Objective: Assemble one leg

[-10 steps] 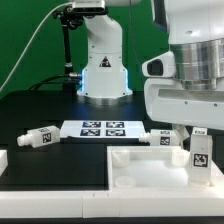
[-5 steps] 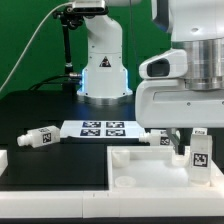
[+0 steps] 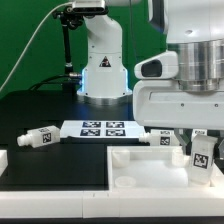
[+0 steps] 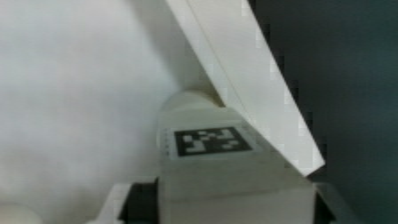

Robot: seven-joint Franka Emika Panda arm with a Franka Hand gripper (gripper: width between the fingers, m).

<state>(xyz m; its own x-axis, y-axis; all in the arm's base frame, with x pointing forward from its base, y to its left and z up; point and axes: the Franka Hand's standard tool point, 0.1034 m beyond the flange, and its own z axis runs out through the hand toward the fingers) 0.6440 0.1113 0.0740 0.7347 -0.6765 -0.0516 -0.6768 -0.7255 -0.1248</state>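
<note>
My gripper (image 3: 197, 166) is shut on a leg (image 3: 201, 156), a small white block with a black-and-white tag. It holds the leg over the right end of the large white tray-shaped part (image 3: 138, 160). In the wrist view the held leg (image 4: 212, 141) fills the space between my fingers, with the tray's rim (image 4: 231, 70) running diagonally behind it. My gripper (image 4: 222, 208) closes on the leg's sides. Two more legs lie on the black table, one (image 3: 40, 137) at the exterior view's left and one (image 3: 159, 137) beside the marker board.
The marker board (image 3: 103, 128) lies flat behind the tray. The arm's white base (image 3: 103, 65) stands at the back. Another white part (image 3: 3, 160) shows at the left edge of the exterior view.
The arm's body has shifted slightly toward the exterior view's left. The held leg stays over the tray's right end and now looks slightly tilted.
</note>
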